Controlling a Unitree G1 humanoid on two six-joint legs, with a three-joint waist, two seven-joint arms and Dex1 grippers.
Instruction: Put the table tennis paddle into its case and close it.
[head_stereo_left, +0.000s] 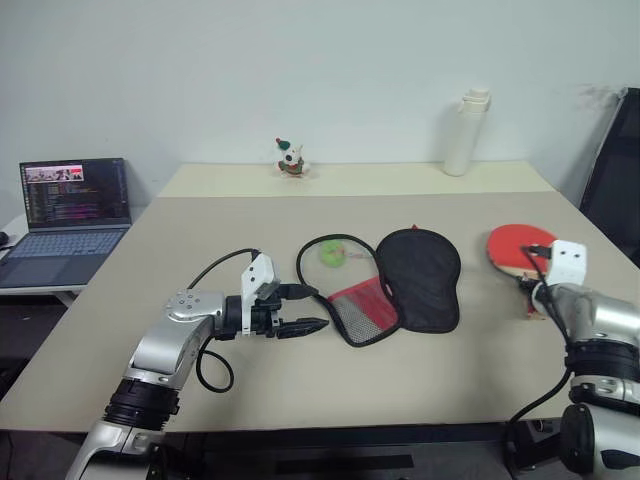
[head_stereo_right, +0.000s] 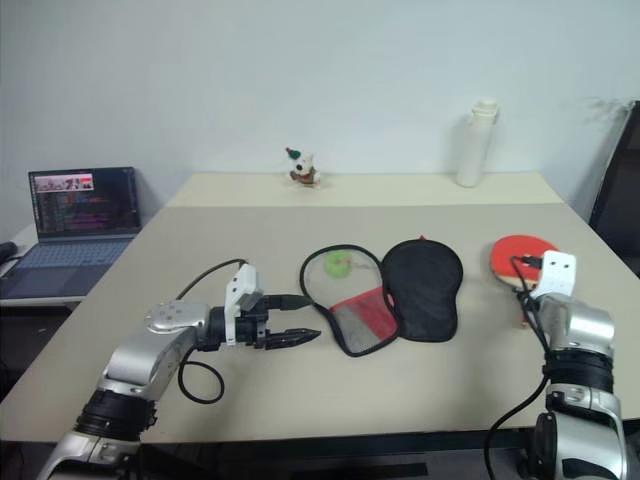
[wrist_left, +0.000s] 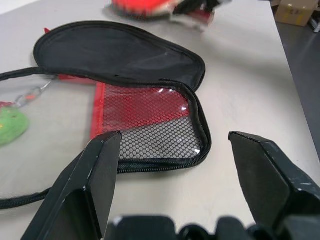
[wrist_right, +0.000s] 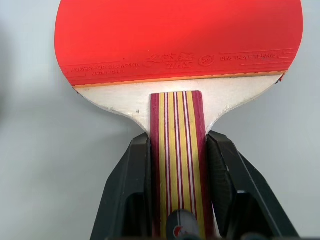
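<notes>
Fingers of the right gripper (wrist_right: 177, 150) are clamped on the striped wooden handle of the table tennis paddle (wrist_right: 177, 42), one black pad pressed against each long side of the grip, with the red rubber face spreading out beyond the fingertips. From the head, that paddle (head_stereo_left: 517, 246) sits near the right edge of the table (head_stereo_left: 250, 235), its red disc pointing away from the robot and the black gripper covering part of the handle. Well to its left lies the case (head_stereo_left: 418, 277), unzipped and spread flat in two halves: the black fabric half nearer the paddle, and the half with the red-and-black mesh pocket (head_stereo_left: 364, 310) nearer the other arm. A small green charm (head_stereo_left: 330, 254) rests on the tabletop inside the loop of the open zip edge. The left gripper (head_stereo_left: 303, 325) hovers just beside the mesh half with its fingers spread wide and nothing between them; in its wrist view the pocket shows through the gap. Bare tabletop separates paddle and case. Farther off, a small figurine (head_stereo_left: 290, 159) and a white bottle (head_stereo_left: 467, 132) stand at the far side of the table. An open laptop (head_stereo_left: 70, 215) rests on a lower surface to the left.
</notes>
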